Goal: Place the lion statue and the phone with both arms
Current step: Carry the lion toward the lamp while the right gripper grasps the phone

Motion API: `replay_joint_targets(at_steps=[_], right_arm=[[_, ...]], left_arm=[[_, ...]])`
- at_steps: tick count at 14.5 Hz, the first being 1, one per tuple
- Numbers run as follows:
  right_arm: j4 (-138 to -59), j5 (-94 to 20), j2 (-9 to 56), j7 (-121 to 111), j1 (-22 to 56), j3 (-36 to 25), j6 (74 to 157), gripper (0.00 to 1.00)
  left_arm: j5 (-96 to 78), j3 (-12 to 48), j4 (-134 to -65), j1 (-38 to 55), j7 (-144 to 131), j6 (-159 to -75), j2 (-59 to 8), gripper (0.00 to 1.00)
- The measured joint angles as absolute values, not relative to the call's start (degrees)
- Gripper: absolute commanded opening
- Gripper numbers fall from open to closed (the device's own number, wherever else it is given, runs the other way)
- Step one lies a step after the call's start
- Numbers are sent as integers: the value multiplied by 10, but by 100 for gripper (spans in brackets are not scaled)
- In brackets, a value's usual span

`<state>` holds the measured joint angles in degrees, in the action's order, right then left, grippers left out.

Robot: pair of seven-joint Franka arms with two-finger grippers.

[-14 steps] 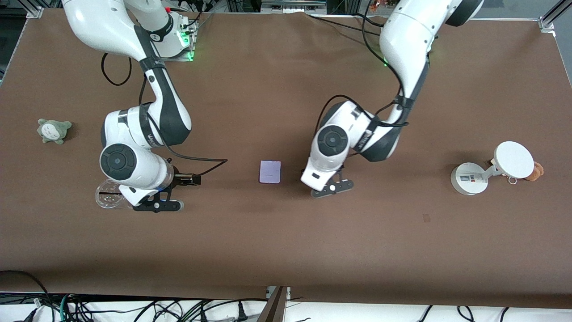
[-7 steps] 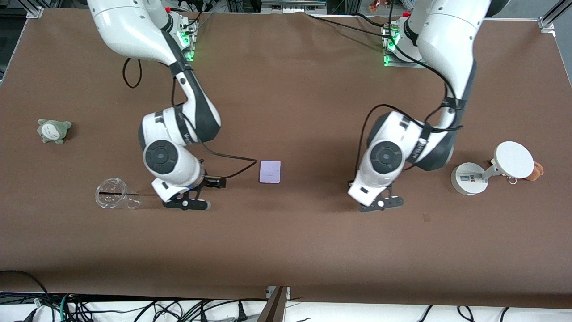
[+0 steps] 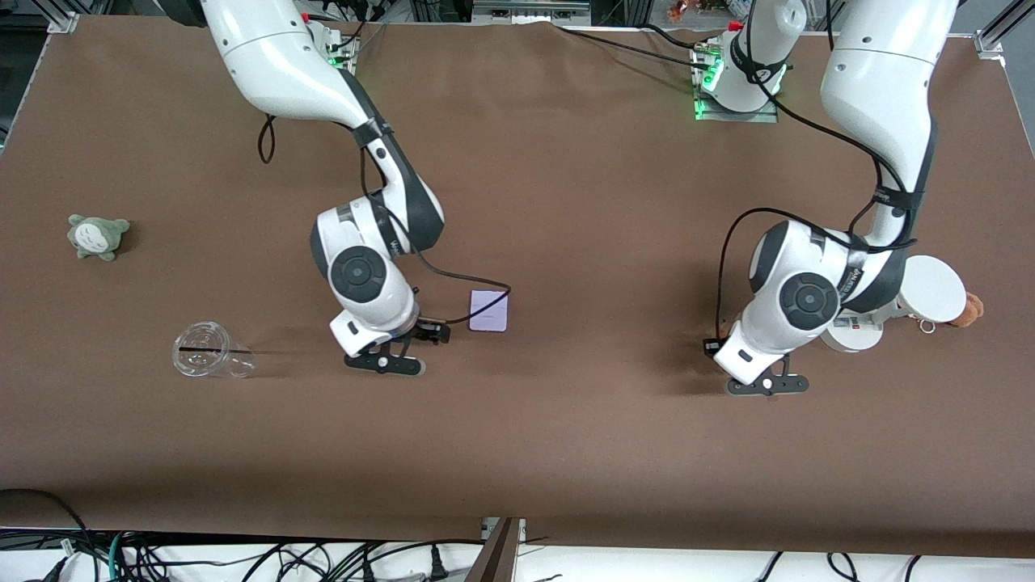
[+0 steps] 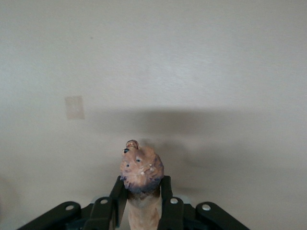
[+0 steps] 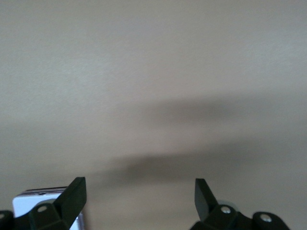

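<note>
The lion statue, a small brown-orange figurine with a darker mane, is clamped between my left gripper's fingers, head end sticking out. In the front view the left gripper is over bare table beside the white stand's base, and the statue is hidden there. The phone, a pale lavender rectangle, lies flat near the table's middle. My right gripper is open and empty over the table just beside the phone, toward the right arm's end. The right wrist view shows its spread fingers and a corner of the phone.
A white round stand with its base and a brown plush are at the left arm's end. A clear plastic cup and a grey-green plush lie toward the right arm's end.
Both arms swept toward the left arm's end of the table. The right gripper went from the cup to beside the phone; the left gripper went from beside the phone to near the stand.
</note>
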<state>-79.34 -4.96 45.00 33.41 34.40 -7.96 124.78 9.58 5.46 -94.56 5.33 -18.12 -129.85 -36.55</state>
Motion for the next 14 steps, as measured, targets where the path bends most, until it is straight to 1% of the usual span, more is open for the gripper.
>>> replay_joint_targets(at_steps=[3,10,14], right_arm=[[-793,-50,461,344,354,-80,1260,100],[-793,-50,485,356,373,-80,1312,100],[-793,-50,486,392,394,-79,1328,100]], left_arm=[[96,55,-966,31,-146,-1329,-365,0],[96,55,-976,-13,-91,-1333,-362,0],[96,57,-977,-19,-85,-1333,-362,0]])
